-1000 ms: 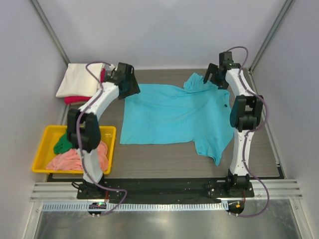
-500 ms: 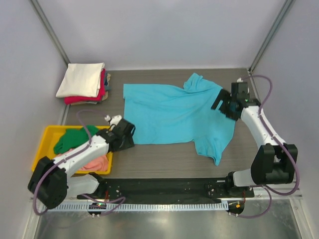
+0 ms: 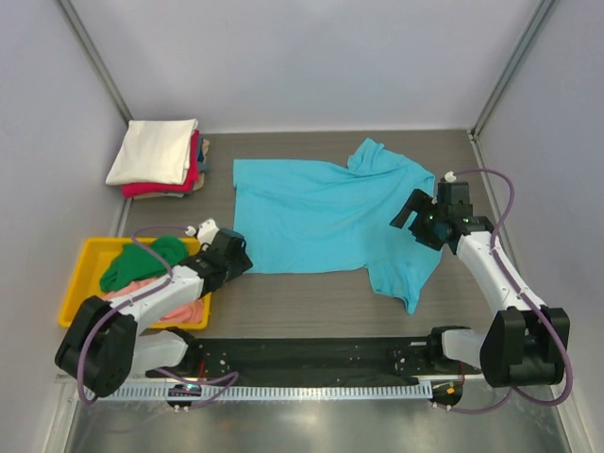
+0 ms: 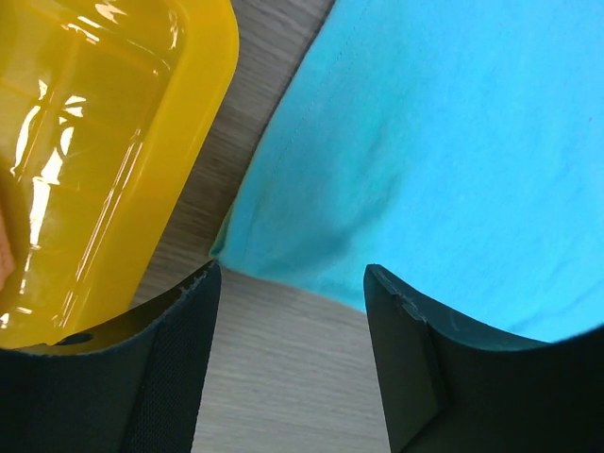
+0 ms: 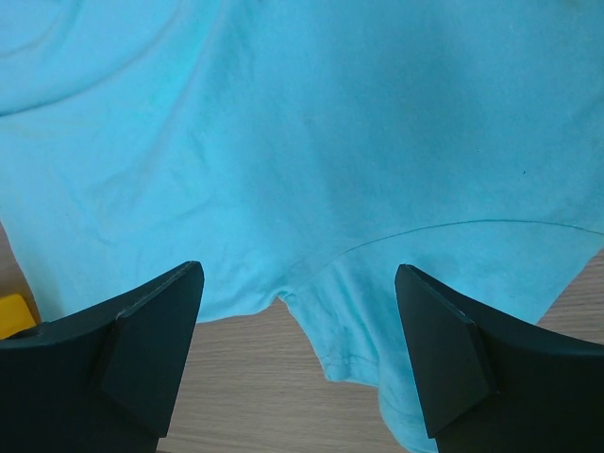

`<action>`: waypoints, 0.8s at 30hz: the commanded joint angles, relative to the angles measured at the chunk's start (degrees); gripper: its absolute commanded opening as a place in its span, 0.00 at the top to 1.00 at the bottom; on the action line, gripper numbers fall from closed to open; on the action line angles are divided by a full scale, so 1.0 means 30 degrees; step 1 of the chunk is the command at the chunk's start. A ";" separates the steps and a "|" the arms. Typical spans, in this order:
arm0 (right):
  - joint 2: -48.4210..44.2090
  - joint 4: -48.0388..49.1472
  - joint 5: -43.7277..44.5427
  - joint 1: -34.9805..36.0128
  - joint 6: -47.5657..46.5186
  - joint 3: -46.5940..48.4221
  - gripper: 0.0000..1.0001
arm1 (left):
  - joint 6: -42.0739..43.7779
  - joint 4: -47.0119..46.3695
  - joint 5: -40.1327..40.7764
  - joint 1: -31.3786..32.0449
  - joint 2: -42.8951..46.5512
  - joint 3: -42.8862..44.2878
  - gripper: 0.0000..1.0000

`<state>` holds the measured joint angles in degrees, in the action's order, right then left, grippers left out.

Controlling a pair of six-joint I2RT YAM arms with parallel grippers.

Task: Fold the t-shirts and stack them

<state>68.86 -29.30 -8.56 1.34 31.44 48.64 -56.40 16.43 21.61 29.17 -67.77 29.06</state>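
A turquoise-blue t-shirt [image 3: 330, 217] lies spread flat on the table, its sleeve [image 3: 406, 274] pointing to the near right. My left gripper [image 3: 240, 257] is open and empty, low at the shirt's near-left corner; in the left wrist view [image 4: 291, 283] the shirt's corner [image 4: 453, 142] lies just ahead of the jaws. My right gripper [image 3: 408, 209] is open and empty above the shirt's right side; in the right wrist view [image 5: 297, 274] the armpit seam [image 5: 311, 123] sits between the fingers. A cream-white shirt [image 3: 154, 151] lies folded on a red one [image 3: 160, 187] at the far left.
A yellow tray [image 3: 80, 283] at the near left holds a green shirt [image 3: 142, 264] and a salmon-pink shirt [image 3: 192, 308]; its corner shows in the left wrist view [image 4: 123, 142] beside the left finger. Grey walls close in the table on three sides.
Both arms have swung from the far edge of the table towards the near side. The left gripper now sits by the tray at the shirt's corner; the right is over the shirt's right side.
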 commanded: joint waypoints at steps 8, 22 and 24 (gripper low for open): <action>-0.0103 0.0596 -0.0312 0.0050 0.0183 -0.0365 0.11 | -0.2115 0.1115 0.1437 -0.0438 -0.2460 -0.0048 0.45; -0.2819 0.0012 0.4691 0.0021 0.3693 -0.2993 0.10 | -0.0597 0.1116 0.1792 -0.0436 -0.1616 0.0978 1.00; -0.4718 -0.0368 0.6010 0.0021 0.5446 -0.3876 0.07 | -0.0331 0.1146 0.1851 -0.0436 -0.1202 0.0978 1.00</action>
<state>61.43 -29.04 0.05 1.39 39.51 39.53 -59.68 17.45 25.47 28.27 -74.13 31.44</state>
